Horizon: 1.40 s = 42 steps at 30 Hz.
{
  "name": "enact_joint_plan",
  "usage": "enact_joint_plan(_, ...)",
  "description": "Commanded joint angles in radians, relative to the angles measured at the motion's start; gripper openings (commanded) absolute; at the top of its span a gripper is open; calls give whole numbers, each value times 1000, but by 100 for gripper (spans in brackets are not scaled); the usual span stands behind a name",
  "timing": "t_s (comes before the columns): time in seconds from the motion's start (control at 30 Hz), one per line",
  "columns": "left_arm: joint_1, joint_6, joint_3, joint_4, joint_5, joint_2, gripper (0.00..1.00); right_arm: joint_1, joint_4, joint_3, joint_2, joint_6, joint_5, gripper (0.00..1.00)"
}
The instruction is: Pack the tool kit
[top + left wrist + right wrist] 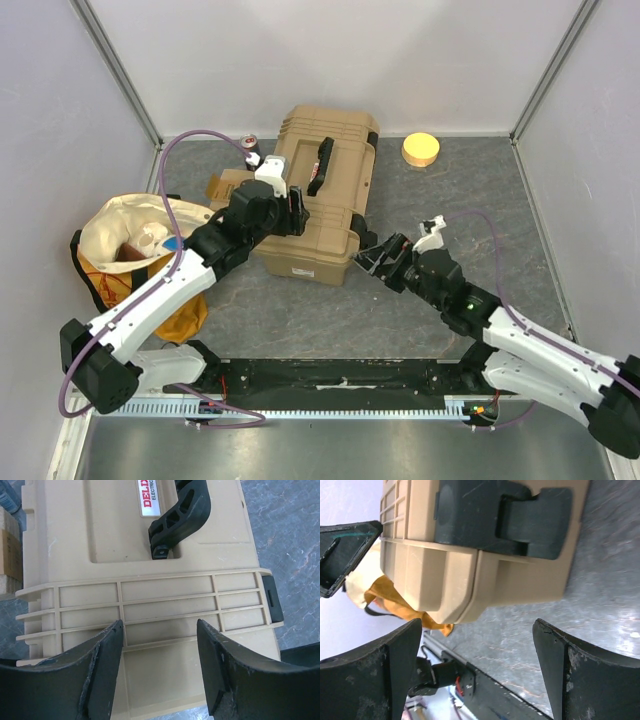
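Note:
The tan toolbox (345, 150) lies shut in the middle of the table, with its black handle (322, 165) on the lid. My left gripper (295, 212) hangs open and empty over the near part of the lid. In the left wrist view its fingers (102, 670) straddle the ribbed lid edge (165, 597), below the handle (180, 515). My right gripper (368, 262) is open and empty at the toolbox's near right corner. In the right wrist view that corner (450, 575) and a black latch (505, 517) sit just beyond the gripper (477, 625). No screwdrivers or hammer show.
An orange cloth bag (130, 250) with cream lining lies at the left, close to the left arm. A small cardboard box (228, 187) and a dark can (252, 150) sit against the toolbox's left side. A round yellow disc (421, 149) lies at the back right.

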Motion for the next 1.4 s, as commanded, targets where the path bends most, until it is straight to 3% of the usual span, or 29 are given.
enact_joint_plan(0.0,-38,-55,-12,-258,119,39,67,-1,-207,54,-122,-125,192,96)
enact_joint_plan(0.2,-39,-16,125,-312,101,12,71,-3,-463,202,-150,-286,432,77)
enact_joint_plan(0.37,-38,11,224,-370,49,-8,72,-7,-590,329,-14,-410,535,39)
enact_joint_plan(0.47,-36,8,243,-410,-20,-27,73,-17,-609,370,48,-469,541,25)
enact_joint_plan(0.67,-7,-2,212,-486,-163,-45,76,-81,-607,421,158,-542,436,23)
enact_joint_plan(0.77,49,-10,188,-487,-139,-42,76,-125,-584,432,212,-587,351,31)
enact_joint_plan(0.87,114,-12,166,-458,-87,-42,76,-184,-542,444,256,-616,227,48)
enact_joint_plan(0.97,152,-4,146,-424,-42,-38,77,-221,-523,470,321,-642,159,52)
enact_joint_plan(1.17,166,8,108,-417,42,-4,77,-231,-505,533,449,-685,83,35)
enact_joint_plan(1.37,168,18,53,-405,141,10,77,-231,-512,608,583,-711,41,9)
